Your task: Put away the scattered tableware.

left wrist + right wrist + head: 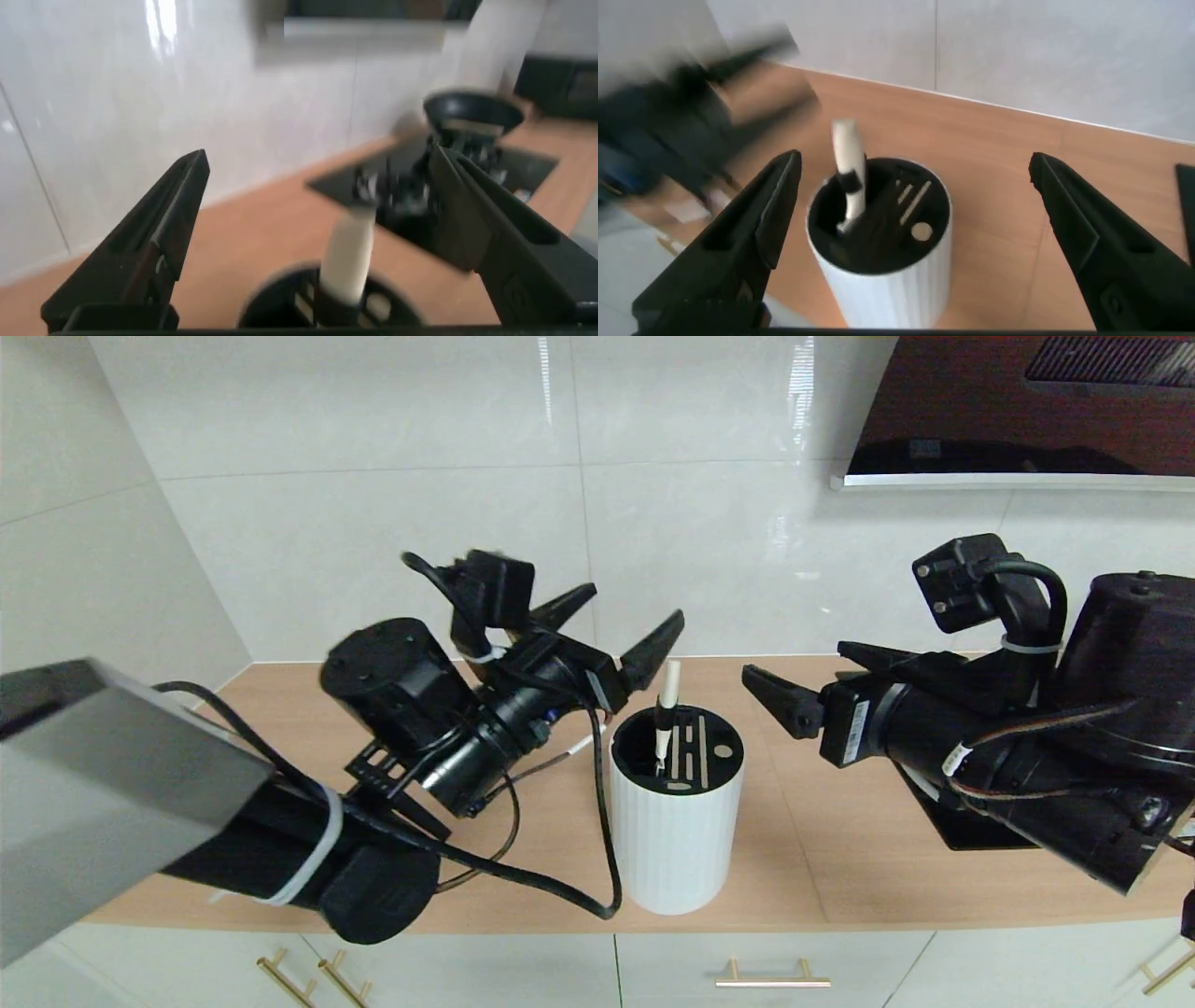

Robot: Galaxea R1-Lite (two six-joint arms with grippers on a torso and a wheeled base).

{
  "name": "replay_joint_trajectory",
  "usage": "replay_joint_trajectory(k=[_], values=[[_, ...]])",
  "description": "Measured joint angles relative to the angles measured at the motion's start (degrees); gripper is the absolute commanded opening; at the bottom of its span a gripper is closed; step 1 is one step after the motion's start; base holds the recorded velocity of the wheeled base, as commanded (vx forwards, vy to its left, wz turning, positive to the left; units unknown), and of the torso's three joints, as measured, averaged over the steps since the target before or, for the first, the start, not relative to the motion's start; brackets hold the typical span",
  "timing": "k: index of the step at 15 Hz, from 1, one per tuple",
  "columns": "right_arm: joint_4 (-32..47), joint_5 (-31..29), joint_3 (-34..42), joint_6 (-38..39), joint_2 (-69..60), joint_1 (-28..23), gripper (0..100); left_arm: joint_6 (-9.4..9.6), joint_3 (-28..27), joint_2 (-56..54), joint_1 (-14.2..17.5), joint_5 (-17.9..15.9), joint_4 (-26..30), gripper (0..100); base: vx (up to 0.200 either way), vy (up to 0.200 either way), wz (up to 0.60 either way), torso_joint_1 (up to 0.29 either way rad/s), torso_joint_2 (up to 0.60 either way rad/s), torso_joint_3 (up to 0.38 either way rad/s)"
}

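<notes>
A white ribbed utensil holder (677,840) with a black slotted top stands near the front edge of the wooden counter (822,859). A utensil with a white handle (667,695) stands upright in it, the handle sticking out above the top. My left gripper (637,600) hangs open just above and behind the holder, on its left. In the left wrist view the handle (348,257) rises between the spread fingers (140,252). My right gripper (794,661) is open to the right of the holder (878,252), holding nothing, with the handle (846,159) in front of it.
A black cooktop (971,826) lies on the counter at the right, partly under my right arm, with a dark pan (472,112) on it. A range hood (1018,411) hangs at the upper right. Tiled wall backs the counter. Cabinet handles (772,980) show below.
</notes>
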Motion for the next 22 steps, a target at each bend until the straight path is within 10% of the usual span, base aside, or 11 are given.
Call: replay_joint_trajectory(k=[8, 16, 20, 22], values=[[0.1, -1.1, 18.4, -4.6, -15.5, -6.1, 100, -0.12, 23.0, -39.5, 6.5, 0.0, 20.5, 100, 0.000, 0.000, 0.00, 0.000, 0.00, 0.000], [20.3, -0.9, 28.4, -5.9, -54.6, -31.4, 100, -1.90, 26.3, -85.9, 14.5, 0.0, 81.4, 100, 0.000, 0.000, 0.00, 0.000, 0.00, 0.000], [37.4, -0.8, 27.4, -9.4, -73.1, -35.8, 100, -2.36, 29.6, -101.5, 22.3, 0.4, 87.7, 100, 0.000, 0.000, 0.00, 0.000, 0.00, 0.000], [41.2, -0.8, 27.4, -10.1, -80.0, -38.5, 100, -2.23, 32.9, -105.3, 25.2, 5.9, 85.9, 100, 0.000, 0.000, 0.00, 0.000, 0.00, 0.000]])
